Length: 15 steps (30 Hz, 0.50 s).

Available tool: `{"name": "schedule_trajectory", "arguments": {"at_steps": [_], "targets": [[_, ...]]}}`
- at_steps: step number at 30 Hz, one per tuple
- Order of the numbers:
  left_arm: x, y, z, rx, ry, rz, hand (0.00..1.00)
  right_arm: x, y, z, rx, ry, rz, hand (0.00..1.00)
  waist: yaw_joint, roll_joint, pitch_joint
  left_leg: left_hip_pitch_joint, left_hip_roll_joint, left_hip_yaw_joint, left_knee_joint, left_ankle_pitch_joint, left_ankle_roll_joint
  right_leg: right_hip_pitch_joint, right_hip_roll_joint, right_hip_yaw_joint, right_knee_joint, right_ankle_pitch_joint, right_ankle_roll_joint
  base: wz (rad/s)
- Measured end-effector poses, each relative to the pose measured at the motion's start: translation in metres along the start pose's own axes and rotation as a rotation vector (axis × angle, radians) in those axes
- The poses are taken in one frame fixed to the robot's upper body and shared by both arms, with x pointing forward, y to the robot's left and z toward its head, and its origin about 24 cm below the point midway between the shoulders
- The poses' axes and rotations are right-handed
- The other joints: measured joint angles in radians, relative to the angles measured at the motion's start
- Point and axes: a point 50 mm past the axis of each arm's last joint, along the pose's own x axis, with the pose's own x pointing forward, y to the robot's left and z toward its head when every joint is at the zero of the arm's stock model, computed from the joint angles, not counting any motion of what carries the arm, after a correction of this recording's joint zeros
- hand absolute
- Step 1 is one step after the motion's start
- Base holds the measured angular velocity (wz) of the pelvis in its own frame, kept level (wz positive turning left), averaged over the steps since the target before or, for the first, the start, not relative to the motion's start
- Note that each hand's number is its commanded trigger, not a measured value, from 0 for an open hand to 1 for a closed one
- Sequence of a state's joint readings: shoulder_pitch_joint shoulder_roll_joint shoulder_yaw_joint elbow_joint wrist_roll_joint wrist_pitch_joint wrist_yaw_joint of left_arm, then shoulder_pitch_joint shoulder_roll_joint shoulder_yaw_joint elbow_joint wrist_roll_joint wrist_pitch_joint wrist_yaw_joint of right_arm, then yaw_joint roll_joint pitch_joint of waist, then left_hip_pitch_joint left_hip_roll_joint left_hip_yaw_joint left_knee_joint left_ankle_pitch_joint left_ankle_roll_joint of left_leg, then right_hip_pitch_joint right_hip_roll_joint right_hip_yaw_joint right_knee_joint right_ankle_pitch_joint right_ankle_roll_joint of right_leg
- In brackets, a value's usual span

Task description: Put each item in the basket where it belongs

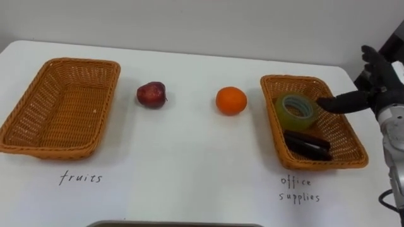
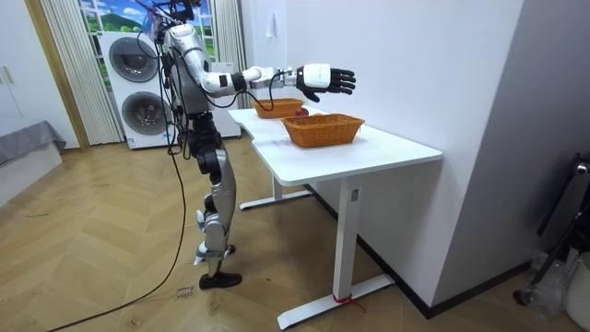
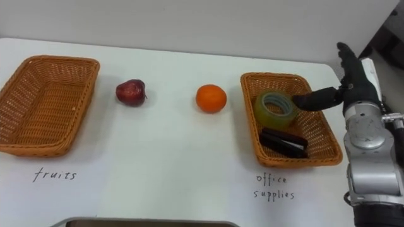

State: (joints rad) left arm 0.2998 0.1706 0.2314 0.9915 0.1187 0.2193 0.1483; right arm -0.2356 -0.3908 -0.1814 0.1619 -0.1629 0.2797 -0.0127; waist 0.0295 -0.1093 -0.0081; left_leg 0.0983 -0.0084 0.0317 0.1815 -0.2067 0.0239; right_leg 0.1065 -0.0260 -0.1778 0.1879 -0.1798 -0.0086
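My right hand (image 3: 356, 87) hangs spread open and empty over the office supplies basket (image 3: 319, 135), tape roll (image 3: 276, 107) and black case (image 3: 284, 142) inside, so I'd reach for the orange (image 3: 211, 98), wrap it snugly, then the apple (image 3: 130, 91), both into the fruits basket (image 3: 44, 107).

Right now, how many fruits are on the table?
2. The apple lies on the table right of the fruits basket; the orange sits left of the office basket. Neither is in a basket, and none seems hidden.
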Motion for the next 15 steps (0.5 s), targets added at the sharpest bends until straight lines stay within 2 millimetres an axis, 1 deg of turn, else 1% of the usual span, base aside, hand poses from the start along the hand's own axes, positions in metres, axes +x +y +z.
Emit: {"name": "schedule_trajectory", "arguments": {"at_steps": [3,4,6,8,10,11,12,13,14,15], "targets": [[0.000,0.000,-0.002,0.000,0.005,-0.001,0.00,-0.001,-0.001,0.008,0.002,-0.035,-0.006,0.00,0.006,0.003,0.0017,0.000,0.000,-0.001,-0.003,0.000,0.000,0.000,0.000,0.000,0.000,0.000,0.000,0.00],[0.000,0.000,-0.003,0.000,0.006,-0.001,0.00,-0.001,-0.002,0.010,0.003,-0.040,-0.007,0.00,0.006,0.006,0.0038,-0.001,0.000,-0.002,-0.005,0.000,0.000,0.000,0.001,0.000,0.000,0.000,0.000,0.00],[0.000,-0.001,-0.003,0.000,0.007,-0.003,0.00,-0.001,-0.002,0.013,0.004,-0.055,-0.006,0.00,0.006,0.007,0.0040,-0.002,-0.001,-0.005,-0.006,0.000,0.000,0.000,0.000,-0.003,0.000,0.000,0.000,0.04],[0.000,-0.001,-0.002,0.000,0.002,-0.003,0.00,-0.003,-0.003,0.022,0.006,-0.090,-0.009,0.00,0.006,0.009,0.0034,-0.008,-0.002,-0.009,-0.005,0.000,0.000,-0.004,-0.001,-0.009,0.000,0.000,0.000,0.04],[-0.001,0.001,0.001,-0.004,-0.016,0.002,0.00,-0.002,-0.007,0.042,0.012,-0.166,-0.022,0.00,0.005,0.012,0.0017,-0.016,-0.002,-0.009,-0.002,0.000,0.000,-0.011,-0.001,-0.010,0.000,0.000,0.000,0.00],[-0.001,0.002,0.002,-0.005,-0.020,0.002,0.00,-0.002,-0.009,0.048,0.010,-0.185,-0.026,0.00,0.006,0.012,0.0017,-0.016,-0.002,-0.009,-0.001,0.000,0.000,-0.011,-0.001,-0.009,0.000,0.000,0.000,0.00],[-0.001,0.002,0.004,-0.005,-0.024,0.003,0.00,0.000,-0.013,0.057,0.008,-0.217,-0.031,0.00,0.009,0.011,0.0011,-0.015,-0.001,-0.009,0.003,0.000,0.000,-0.010,-0.001,-0.009,0.000,0.000,0.000,0.00],[-0.001,0.002,0.006,-0.007,-0.031,0.002,0.00,0.001,-0.017,0.064,0.001,-0.242,-0.039,0.00,0.011,0.006,0.0008,-0.014,-0.001,-0.009,0.004,0.000,0.000,-0.009,-0.001,-0.007,0.000,0.000,0.000,0.00],[-0.001,0.002,0.007,-0.008,-0.035,0.002,0.00,0.001,-0.018,0.067,-0.002,-0.252,-0.042,0.00,0.015,0.003,0.0015,-0.014,-0.001,-0.009,0.005,0.000,0.000,-0.009,-0.001,-0.007,0.000,0.000,0.000,0.00],[-0.001,0.002,0.007,-0.008,-0.038,0.003,0.00,0.001,-0.021,0.070,-0.007,-0.264,-0.048,0.00,0.025,-0.005,0.0012,-0.014,-0.001,-0.009,0.005,0.000,0.000,-0.008,0.000,-0.011,0.000,0.000,0.000,0.00]]}}
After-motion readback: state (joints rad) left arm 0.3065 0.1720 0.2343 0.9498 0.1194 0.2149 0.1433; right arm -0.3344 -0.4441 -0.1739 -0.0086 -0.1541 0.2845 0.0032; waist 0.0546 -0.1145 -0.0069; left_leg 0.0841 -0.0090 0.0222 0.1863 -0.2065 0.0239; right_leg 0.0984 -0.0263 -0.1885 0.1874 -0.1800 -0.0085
